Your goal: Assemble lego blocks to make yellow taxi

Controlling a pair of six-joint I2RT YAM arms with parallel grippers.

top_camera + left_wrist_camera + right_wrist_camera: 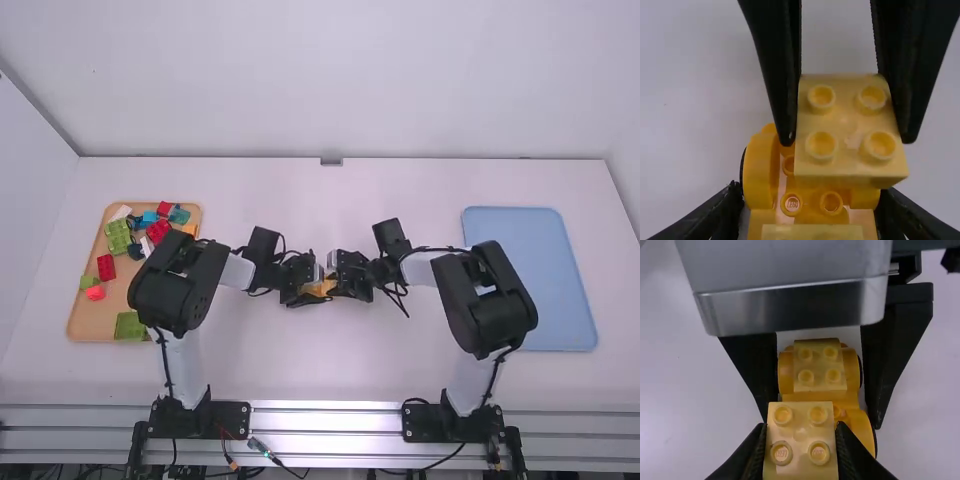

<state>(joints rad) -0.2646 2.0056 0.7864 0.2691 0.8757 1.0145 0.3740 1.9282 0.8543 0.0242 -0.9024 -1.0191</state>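
Taxi base (757, 172), one block (819, 365) fitted, is clenched by my left gripper (821, 421); toward three o'clock, my right gripper (801, 427) pinches another block (847, 120), likely unseated.

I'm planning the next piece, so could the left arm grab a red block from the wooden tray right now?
Probably not: its fingers are closed on the yellow car. Once free, it likely could; the tray is close by, with a red block lying uncovered.

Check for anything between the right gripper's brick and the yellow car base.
Nothing visible stands between the brick and the car base; the left gripper's jaws hold the base at its sides.
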